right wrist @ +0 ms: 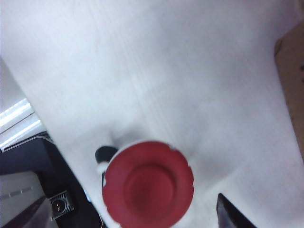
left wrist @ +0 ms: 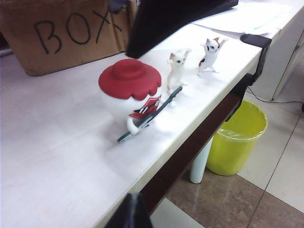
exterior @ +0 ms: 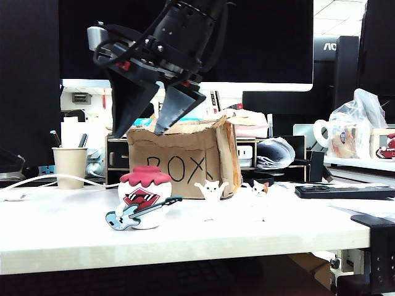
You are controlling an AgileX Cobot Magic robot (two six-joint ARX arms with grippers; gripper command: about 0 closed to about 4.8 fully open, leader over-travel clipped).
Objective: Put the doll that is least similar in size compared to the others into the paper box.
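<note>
White table [exterior: 259,231] bears the doll [exterior: 144,197] upright, guitar neck toward 2 o'clock; right gripper [exterior: 145,131] hangs at its 12, jaws wide, empty. Left gripper's [left wrist: 130,213] jaws shut, empty.

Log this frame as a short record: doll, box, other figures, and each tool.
doll: the doll stands on the table, in front of the paper box, not in it
other figures: two small white cats to its right
right tool: the right tool hangs open above the doll, holding nothing
left tool: only a dark finger tip in the left wrist view; shut, holding nothing
</note>
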